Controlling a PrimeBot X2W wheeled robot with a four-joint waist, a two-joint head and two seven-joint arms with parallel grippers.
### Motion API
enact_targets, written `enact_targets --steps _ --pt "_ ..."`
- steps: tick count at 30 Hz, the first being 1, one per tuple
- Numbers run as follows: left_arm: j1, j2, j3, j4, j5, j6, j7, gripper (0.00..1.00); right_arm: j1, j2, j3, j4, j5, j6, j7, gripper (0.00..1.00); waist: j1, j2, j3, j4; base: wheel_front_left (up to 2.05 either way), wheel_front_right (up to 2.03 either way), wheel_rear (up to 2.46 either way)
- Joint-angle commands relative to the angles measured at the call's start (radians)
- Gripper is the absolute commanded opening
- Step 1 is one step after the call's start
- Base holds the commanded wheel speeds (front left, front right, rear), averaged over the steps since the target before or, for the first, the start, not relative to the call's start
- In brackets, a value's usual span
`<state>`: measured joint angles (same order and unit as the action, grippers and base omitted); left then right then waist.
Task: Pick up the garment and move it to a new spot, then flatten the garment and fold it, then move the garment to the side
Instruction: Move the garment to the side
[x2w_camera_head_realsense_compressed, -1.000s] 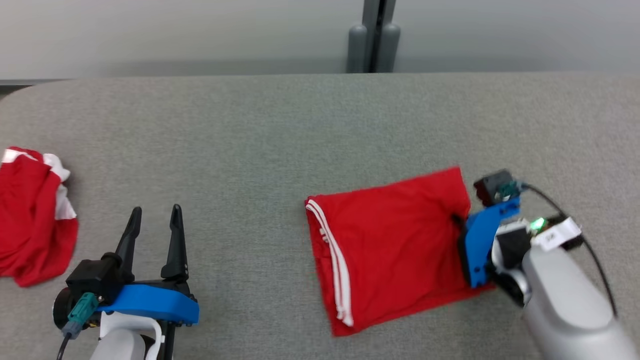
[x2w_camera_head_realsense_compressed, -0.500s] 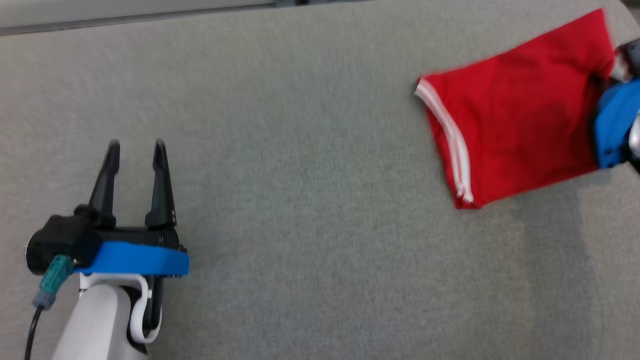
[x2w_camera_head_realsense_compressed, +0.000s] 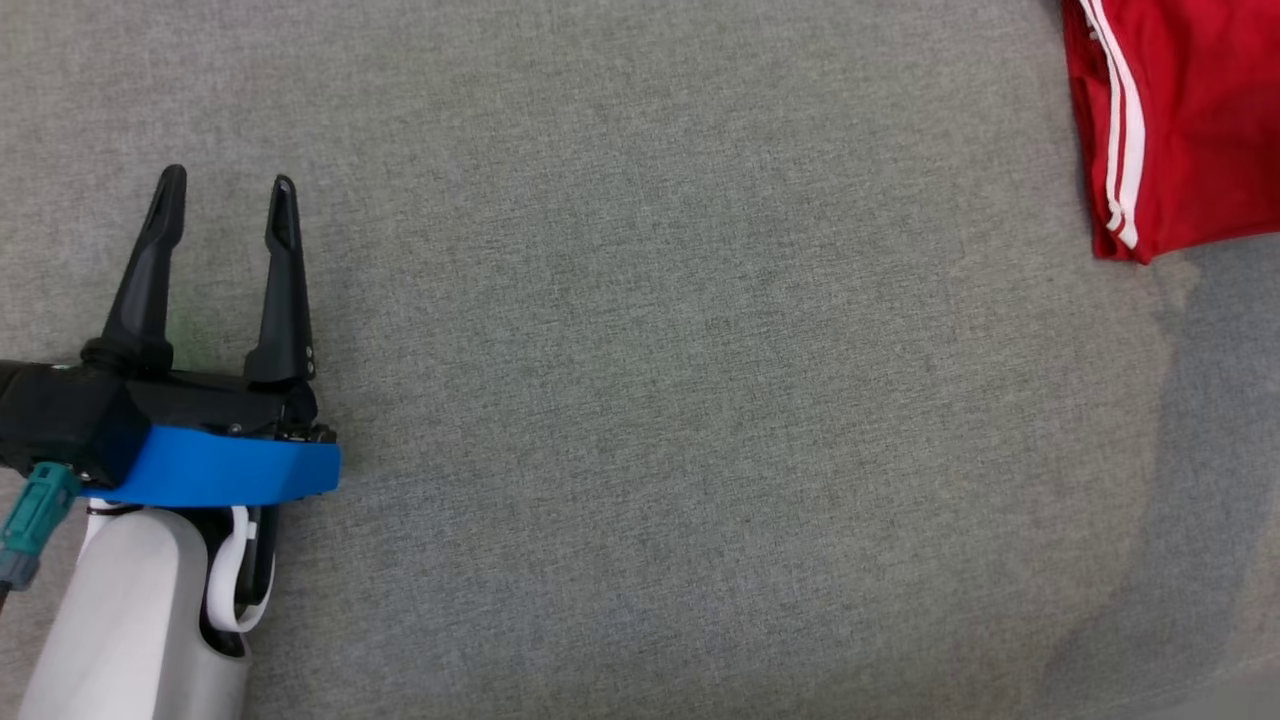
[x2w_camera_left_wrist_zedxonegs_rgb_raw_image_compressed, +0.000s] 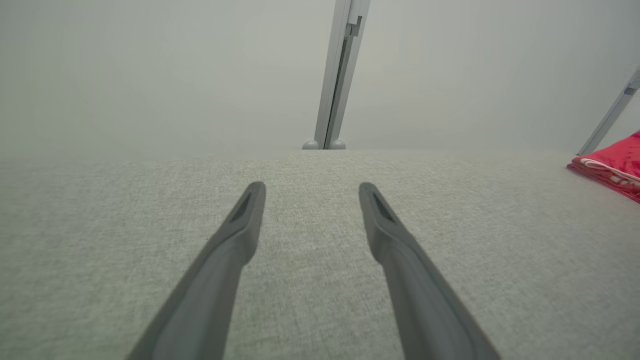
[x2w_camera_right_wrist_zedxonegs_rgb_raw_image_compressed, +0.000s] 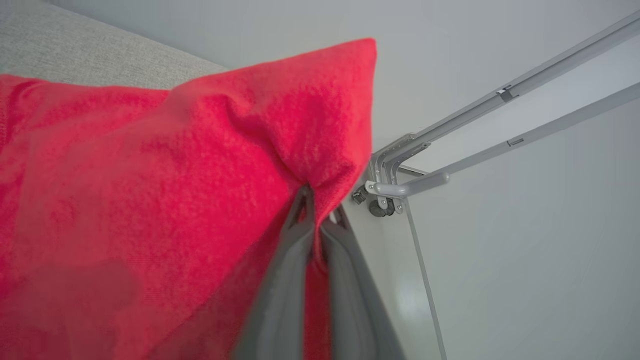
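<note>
- While the head camera swings, the folded red garment (x2w_camera_head_realsense_compressed: 1190, 100) ends up far farther from the left gripper (x2w_camera_head_realsense_compressed: 228, 190) than a second ago, so it really is travelling sideways.
- Right gripper (x2w_camera_right_wrist_zedxonegs_rgb_raw_image_compressed: 320, 212): jaws clamped on the garment's side edge, cloth bunched around their tips. The final move aside looks under way.
- Left jaws stand apart, empty, above the bare grey surface (x2w_camera_head_realsense_compressed: 650, 400).
- Beyond them are a pale wall and a metal post (x2w_camera_left_wrist_zedxonegs_rgb_raw_image_compressed: 336, 75).

L gripper (x2w_camera_head_realsense_compressed: 229, 182) spread, empty; R gripper (x2w_camera_right_wrist_zedxonegs_rgb_raw_image_compressed: 320, 212) pinched tight on garment (x2w_camera_right_wrist_zedxonegs_rgb_raw_image_compressed: 150, 200).
</note>
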<state>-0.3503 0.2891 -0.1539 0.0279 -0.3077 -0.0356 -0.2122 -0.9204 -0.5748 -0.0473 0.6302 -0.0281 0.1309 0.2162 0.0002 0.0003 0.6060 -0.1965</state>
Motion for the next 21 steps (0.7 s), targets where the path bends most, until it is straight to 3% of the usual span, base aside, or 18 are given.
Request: enact_targets --steps 1,8,9,10,11,21 --pt "-0.014 0.012 0.002 -0.011 0.005 0.006 0.007 1.0 -0.008 0.023 -0.004 -0.003 -0.002 0.0 -0.021 0.0 -0.0002 -0.0003 0.009 0.0 0.0 0.0 0.0" --pt "-0.019 0.018 -0.007 -0.037 0.006 0.009 0.024 1.0 -0.005 0.045 -0.033 -0.013 -0.107 0.0 -0.042 0.0 -0.0002 -0.0003 0.012 0.003 0.0 0.0 0.0" --pt "-0.018 0.016 -0.009 -0.037 0.004 0.009 0.023 1.0 0.0 0.051 -0.038 -0.015 -0.115 0.0 -0.043 0.11 -0.0002 -0.0003 0.009 0.004 0.0 0.0 0.0" --pt "-0.016 0.015 -0.01 -0.035 0.003 0.009 0.022 1.0 0.006 0.056 -0.034 -0.02 -0.123 0.0 -0.051 0.87 -0.0002 -0.0003 0.004 0.005 0.0 0.0 0.0" --pt "-0.014 0.013 -0.012 -0.031 0.001 0.01 0.02 1.0 0.01 0.058 -0.033 -0.024 -0.135 0.0 -0.055 1.0 -0.0002 -0.0003 -0.002 0.007 0.0 0.0 0.0" --pt "0.047 -0.034 -0.031 0.072 -0.03 0.006 -0.023 1.0 0.142 0.129 0.014 -0.063 -0.088 0.0 -0.165 1.0 -0.0002 -0.0003 -0.184 0.055 0.0 0.0 0.0"
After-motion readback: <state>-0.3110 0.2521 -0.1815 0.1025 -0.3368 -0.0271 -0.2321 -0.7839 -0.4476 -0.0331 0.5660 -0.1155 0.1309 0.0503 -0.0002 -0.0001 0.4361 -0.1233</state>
